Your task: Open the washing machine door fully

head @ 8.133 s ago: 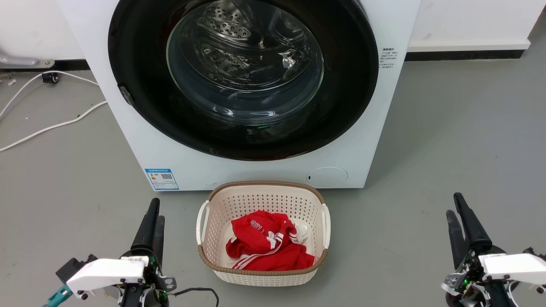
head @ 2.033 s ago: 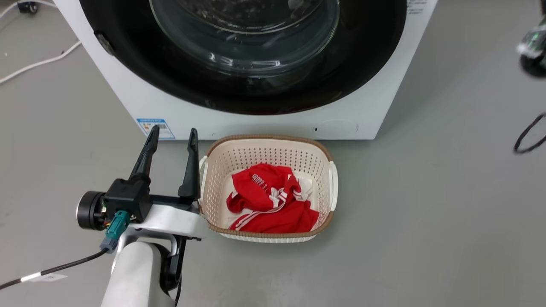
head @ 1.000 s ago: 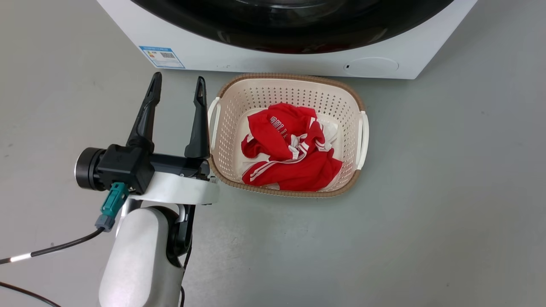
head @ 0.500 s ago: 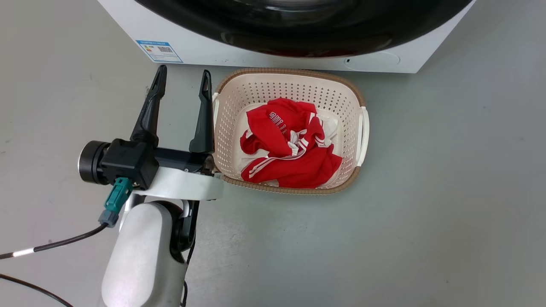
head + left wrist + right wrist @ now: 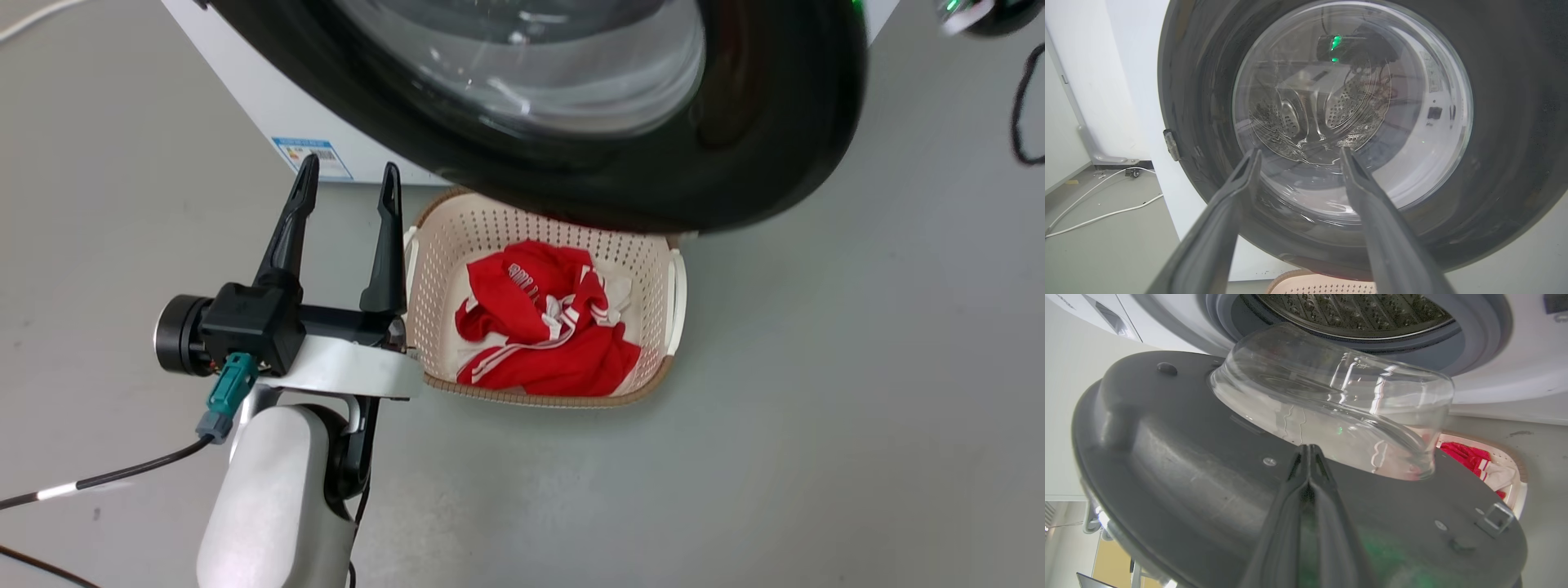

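Grey floor below, the washing machine door [image 5: 571,98] stands ajar over the basket [image 5: 539,398], its inner face at twelve o'clock just beyond the closed right gripper [image 5: 1309,451], with the left gripper [image 5: 350,167] spread and empty.

washing machine door [image 5: 759,122] cut off at top edge, basket [image 5: 433,273] far rim hidden behind it

White forearm [image 5: 273,498]; black wrist block [image 5: 245,327]; teal connector [image 5: 229,388]; black cable [image 5: 122,474], white band (possibly label); dark fingers [image 5: 287,233].
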Controlling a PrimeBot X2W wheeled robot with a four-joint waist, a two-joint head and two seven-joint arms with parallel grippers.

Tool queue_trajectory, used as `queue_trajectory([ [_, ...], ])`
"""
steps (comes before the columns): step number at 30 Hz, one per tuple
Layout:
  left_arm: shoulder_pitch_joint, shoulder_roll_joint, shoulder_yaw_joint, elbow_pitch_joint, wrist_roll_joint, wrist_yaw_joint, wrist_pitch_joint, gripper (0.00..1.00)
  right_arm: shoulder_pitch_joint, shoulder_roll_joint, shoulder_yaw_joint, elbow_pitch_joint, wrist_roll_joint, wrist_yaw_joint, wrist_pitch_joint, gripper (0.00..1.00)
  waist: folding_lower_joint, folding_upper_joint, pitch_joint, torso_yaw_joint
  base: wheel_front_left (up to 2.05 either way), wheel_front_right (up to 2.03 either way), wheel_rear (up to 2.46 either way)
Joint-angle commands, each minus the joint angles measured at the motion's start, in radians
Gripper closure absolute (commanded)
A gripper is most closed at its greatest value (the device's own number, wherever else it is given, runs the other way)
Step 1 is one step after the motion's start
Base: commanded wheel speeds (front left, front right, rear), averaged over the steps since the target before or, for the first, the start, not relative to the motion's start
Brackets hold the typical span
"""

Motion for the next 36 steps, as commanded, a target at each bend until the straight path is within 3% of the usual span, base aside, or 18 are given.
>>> queue_trajectory([
  [1,0.017,0.001,0.005,0.004,0.004,-0.006,-0.003,0.00,0.031,0.016,-0.002,-0.014,0.014,0.000,0.017,1.00,0.0000,0.0000,-0.031,-0.005,0.00,0.00,0.00],
  [25,0.160,0.001,0.020,0.058,0.004,-0.032,-0.003,0.00,0.430,0.162,0.066,-0.289,0.115,0.000,0.215,1.00,0.0000,0.0000,-0.242,0.013,0.00,0.00,0.00],
  [32,0.172,0.001,0.011,0.066,-0.002,-0.027,-0.003,0.00,0.511,0.172,0.111,-0.370,0.153,0.000,0.206,1.00,0.0000,0.0000,-0.260,0.014,0.00,0.00,0.00],
  [36,0.178,0.001,0.012,0.065,-0.005,-0.020,-0.003,0.00,0.554,0.171,0.127,-0.434,0.189,0.000,0.124,1.00,0.0000,0.0000,-0.267,0.010,0.00,0.00,0.00],
])
